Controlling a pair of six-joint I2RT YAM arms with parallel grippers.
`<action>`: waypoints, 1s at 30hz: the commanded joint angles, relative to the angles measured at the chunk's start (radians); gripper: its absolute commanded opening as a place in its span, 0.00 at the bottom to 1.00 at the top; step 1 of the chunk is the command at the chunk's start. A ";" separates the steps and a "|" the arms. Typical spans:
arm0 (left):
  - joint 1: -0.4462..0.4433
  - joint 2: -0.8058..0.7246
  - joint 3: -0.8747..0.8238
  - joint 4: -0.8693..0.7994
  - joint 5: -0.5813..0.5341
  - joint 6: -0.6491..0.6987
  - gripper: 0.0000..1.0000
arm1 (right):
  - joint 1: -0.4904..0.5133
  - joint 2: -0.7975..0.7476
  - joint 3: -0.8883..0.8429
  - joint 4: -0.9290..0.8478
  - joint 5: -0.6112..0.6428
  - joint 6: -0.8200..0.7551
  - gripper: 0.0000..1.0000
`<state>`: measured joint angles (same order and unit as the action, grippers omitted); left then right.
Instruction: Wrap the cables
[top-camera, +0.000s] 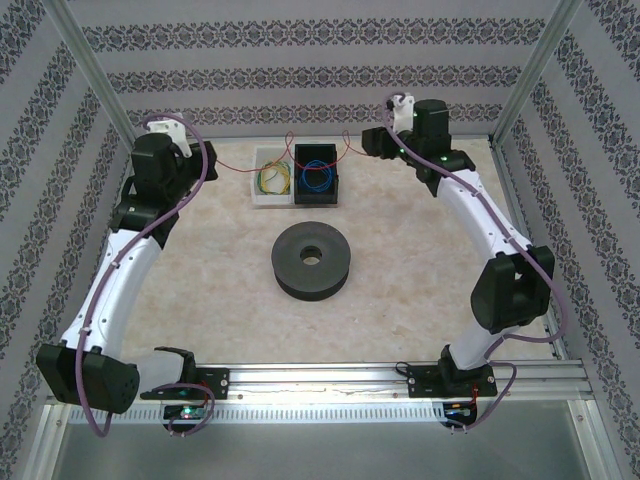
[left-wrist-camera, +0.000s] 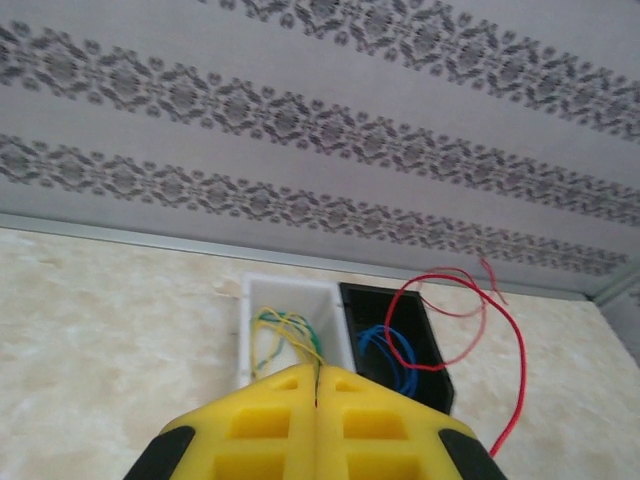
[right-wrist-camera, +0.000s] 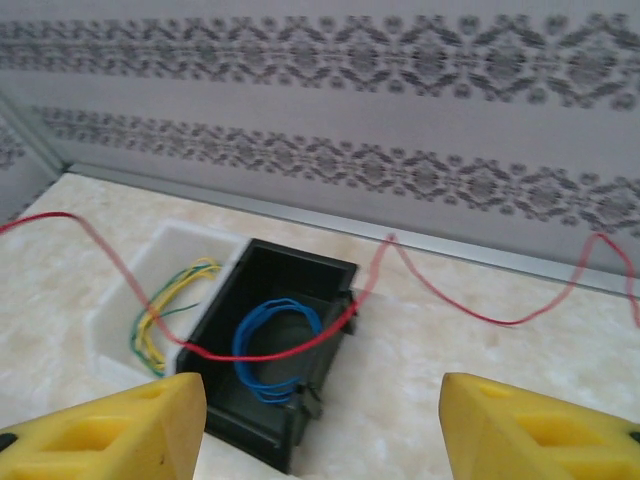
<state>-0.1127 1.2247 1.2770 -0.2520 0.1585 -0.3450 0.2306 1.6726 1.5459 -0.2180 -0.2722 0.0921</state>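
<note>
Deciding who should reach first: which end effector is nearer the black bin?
Right. The right end effector, open, sits just right of the black bin's far corner. The left end effector, shut, is farther off, past the white bin on the other side.

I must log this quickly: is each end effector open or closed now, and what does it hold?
Left end effector: closed, holding the red wire.
Right end effector: open, holding nothing.

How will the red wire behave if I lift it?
Likely floppy: the red wire sags in loose curves over the black box. Probably very light, being so thin. It may snag on the box rim when pulled.
</note>
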 joint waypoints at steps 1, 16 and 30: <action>-0.018 0.014 0.041 0.051 0.125 -0.040 0.00 | 0.039 -0.005 0.045 -0.026 -0.052 -0.053 0.66; -0.019 -0.013 0.101 -0.021 0.278 -0.030 0.00 | 0.219 0.001 0.027 0.031 -0.098 -0.326 0.74; -0.019 -0.008 0.124 -0.043 0.330 -0.055 0.00 | 0.362 -0.120 -0.198 0.279 0.051 -0.571 0.71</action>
<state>-0.1188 1.2221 1.3682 -0.2855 0.4587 -0.3767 0.5686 1.6131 1.3643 -0.0444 -0.2832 -0.3897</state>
